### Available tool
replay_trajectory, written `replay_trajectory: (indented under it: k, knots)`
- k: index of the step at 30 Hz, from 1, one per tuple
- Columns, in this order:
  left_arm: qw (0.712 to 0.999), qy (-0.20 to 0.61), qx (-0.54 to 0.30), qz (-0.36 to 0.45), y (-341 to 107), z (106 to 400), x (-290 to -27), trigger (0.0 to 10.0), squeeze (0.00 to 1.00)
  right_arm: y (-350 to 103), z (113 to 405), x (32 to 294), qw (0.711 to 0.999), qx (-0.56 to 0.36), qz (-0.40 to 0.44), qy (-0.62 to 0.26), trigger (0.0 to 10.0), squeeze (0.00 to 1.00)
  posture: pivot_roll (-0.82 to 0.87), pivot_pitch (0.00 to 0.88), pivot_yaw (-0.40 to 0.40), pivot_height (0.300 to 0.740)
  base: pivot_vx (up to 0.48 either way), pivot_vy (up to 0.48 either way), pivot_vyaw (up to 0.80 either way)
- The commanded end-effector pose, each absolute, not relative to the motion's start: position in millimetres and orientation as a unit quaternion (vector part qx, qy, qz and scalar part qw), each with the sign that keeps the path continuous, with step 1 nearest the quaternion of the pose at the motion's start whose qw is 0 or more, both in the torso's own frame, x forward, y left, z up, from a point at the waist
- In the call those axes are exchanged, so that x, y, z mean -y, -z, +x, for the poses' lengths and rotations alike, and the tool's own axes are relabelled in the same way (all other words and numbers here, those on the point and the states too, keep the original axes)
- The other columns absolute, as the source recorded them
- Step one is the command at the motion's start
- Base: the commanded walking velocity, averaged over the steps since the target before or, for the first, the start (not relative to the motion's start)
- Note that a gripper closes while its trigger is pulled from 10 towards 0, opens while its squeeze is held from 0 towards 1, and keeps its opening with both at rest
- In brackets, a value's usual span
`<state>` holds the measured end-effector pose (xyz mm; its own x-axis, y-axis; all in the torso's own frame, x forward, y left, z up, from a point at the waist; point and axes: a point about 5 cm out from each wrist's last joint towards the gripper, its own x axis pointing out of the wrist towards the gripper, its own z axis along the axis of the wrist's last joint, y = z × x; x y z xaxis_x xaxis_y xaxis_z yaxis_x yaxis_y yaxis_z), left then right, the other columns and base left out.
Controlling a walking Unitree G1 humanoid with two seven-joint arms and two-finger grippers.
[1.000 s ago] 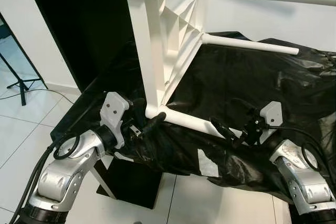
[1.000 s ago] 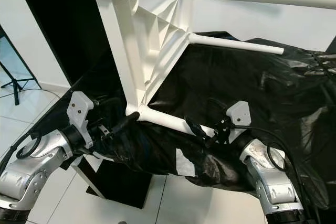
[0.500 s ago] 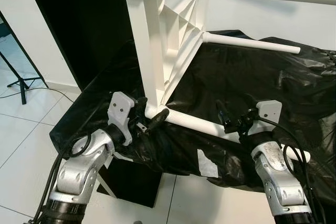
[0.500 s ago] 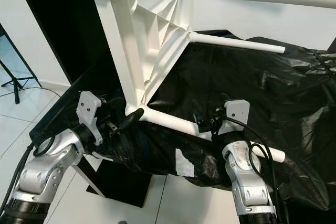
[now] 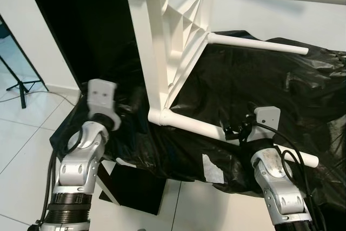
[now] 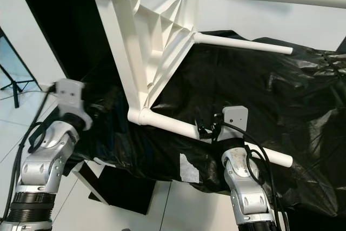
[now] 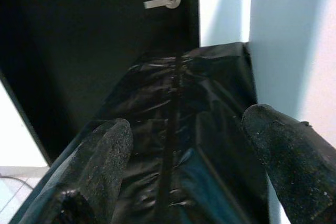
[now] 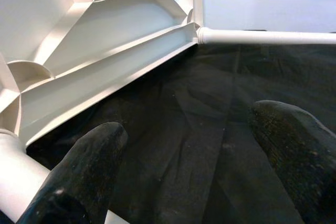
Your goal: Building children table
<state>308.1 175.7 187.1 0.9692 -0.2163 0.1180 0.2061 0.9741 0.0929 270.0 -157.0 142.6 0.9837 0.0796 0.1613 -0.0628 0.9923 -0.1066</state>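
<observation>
Left hand (image 7: 184,166) has pulled off table frame (image 5: 162,68)

obstacle: white table frame (image 5: 167,52) standing on black sheet (image 5: 259,85) | free: sheet right of frame, between its legs

A table (image 5: 81,125) draped in crinkled black plastic sheeting (image 5: 259,85) carries the white children's table frame (image 5: 173,63), tipped on its side. One white leg (image 5: 216,131) lies along the near edge; another leg (image 5: 259,45) rests toward the far edge. White tape (image 5: 213,169) patches the sheeting on the front overhang.
</observation>
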Motion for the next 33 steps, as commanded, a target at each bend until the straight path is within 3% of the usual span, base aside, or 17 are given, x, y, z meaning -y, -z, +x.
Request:
replay_trajectory:
  k: [1, 6, 19, 28, 29, 30, 31, 33]
  knots:
    - [0.991, 0.115, 0.066, 0.031, -186, 310, -167, 10.0, 0.0, -141, 270, 153, 0.994, 0.082, -0.066, -0.029, 10.0, 0.0, -0.01, 0.0, 0.019, 0.74, 0.0, 0.0, 0.0]
    - [0.989, 0.132, 0.071, 0.017, -186, 312, -160, 10.0, 0.0, -140, 269, 152, 0.994, 0.079, -0.068, -0.025, 10.0, 0.0, -0.01, 0.0, 0.022, 0.74, 0.0, 0.0, 0.0]
    - [0.948, 0.307, 0.083, -0.02, -186, 295, -136, 10.0, 0.0, -138, 269, 161, 0.994, 0.07, -0.084, -0.01, 10.0, 0.0, -0.03, 0.0, 0.024, 0.74, 0.0, 0.0, 0.0]
    - [0.946, 0.316, 0.068, -0.012, -179, 297, -140, 10.0, 0.0, -138, 271, 163, 0.993, 0.071, -0.09, -0.009, 10.0, 0.0, -0.05, 0.0, 0.023, 0.74, 0.0, 0.0, 0.0]
    - [0.944, 0.321, 0.068, -0.02, -179, 297, -138, 10.0, 0.56, -139, 272, 163, 0.993, 0.072, -0.091, -0.009, 10.0, 0.0, -0.05, 0.0, 0.022, 0.74, 0.0, 0.0, 0.0]
    - [0.944, 0.321, 0.068, -0.02, -179, 297, -138, 10.0, 0.56, -139, 272, 163, 0.993, 0.072, -0.091, -0.009, 10.0, 0.0, -0.05, 0.0, 0.022, 0.74, 0.0, 0.0, 0.0]
    - [0.942, 0.328, 0.068, -0.031, -179, 297, -136, 10.0, 1.0, -139, 272, 163, 0.993, 0.072, -0.092, -0.009, 10.0, 0.0, -0.05, 0.0, 0.022, 0.74, 0.0, 0.0, 0.0]
    - [0.937, 0.34, 0.068, -0.04, -180, 296, -132, 10.0, 1.0, -140, 273, 163, 0.993, 0.073, -0.093, -0.01, 10.0, 0.0, -0.05, 0.0, 0.02, 0.74, 0.0, 0.0, 0.0]
